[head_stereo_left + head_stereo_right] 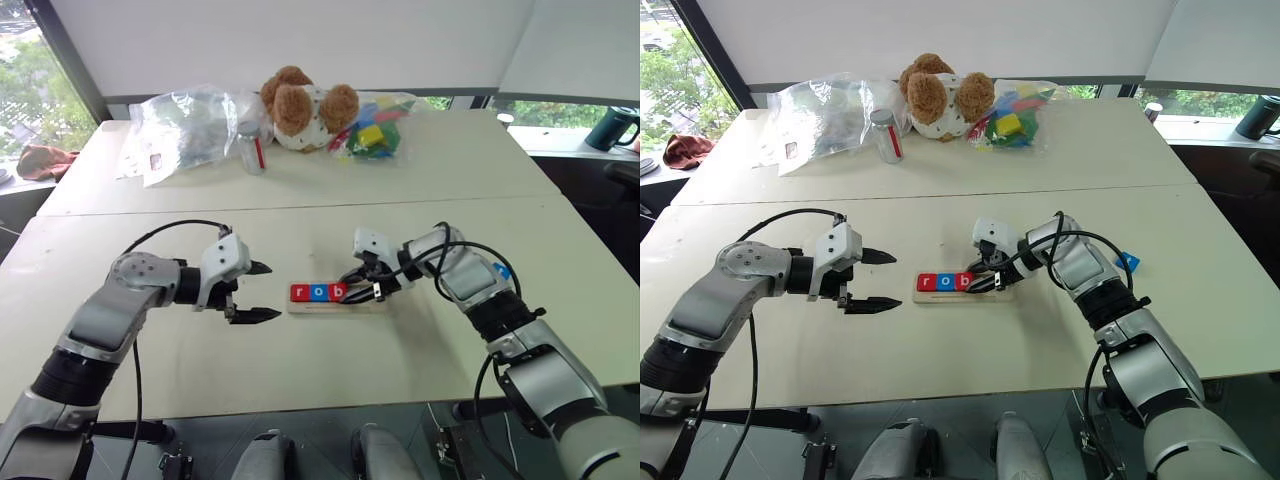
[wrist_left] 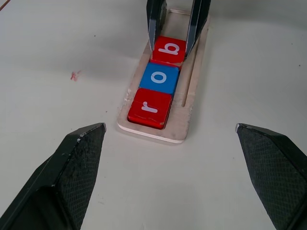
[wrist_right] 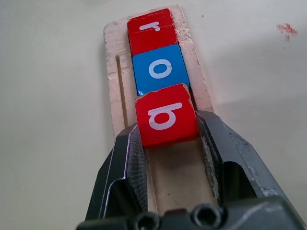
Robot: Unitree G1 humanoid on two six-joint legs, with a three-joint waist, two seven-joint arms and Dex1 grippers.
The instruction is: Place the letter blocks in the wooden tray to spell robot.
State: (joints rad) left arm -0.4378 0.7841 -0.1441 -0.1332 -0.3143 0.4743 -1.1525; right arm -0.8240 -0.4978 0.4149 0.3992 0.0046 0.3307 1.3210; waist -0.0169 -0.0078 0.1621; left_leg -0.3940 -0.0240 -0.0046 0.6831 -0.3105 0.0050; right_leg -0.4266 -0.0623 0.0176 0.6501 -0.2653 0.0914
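Left tool (image 1: pixel 262 291): nearest of the two, hovering just above the desk (image 1: pixel 330 370), fingers spread wide and holding nothing, aimed sideways at the tray end.
Left arm: bent at the elbow, forearm lying across the near desk, wrist tipped slightly down.
Tray (image 2: pixel 192 103): pale wooden strip lying flat mid-desk between the two tools.
Tiles in tray: red r (image 2: pixel 149 108), blue o (image 2: pixel 159 78) and red b (image 2: pixel 168 49) sit in a row, edge to edge; the right end of the groove is bare.
Right tool (image 3: pixel 167 132): clamped narrow on the b by its two side edges, over the groove.
Right arm: reaches in from the right, wrist bent so the tool slants down along the tray.
Loose tile: a blue one (image 1: pixel 1127 262) lies on the desk beyond the right forearm; its letter cannot be read.
Handling: tiles look light, stiff and smooth-faced, so likely to slip or tilt; best pinched across opposite side edges. The b appears slightly raised at its near edge, probably not yet seated.
Far desk: bags (image 1: pixel 180 125), jar (image 1: pixel 250 148), plush toy (image 1: pixel 300 105).
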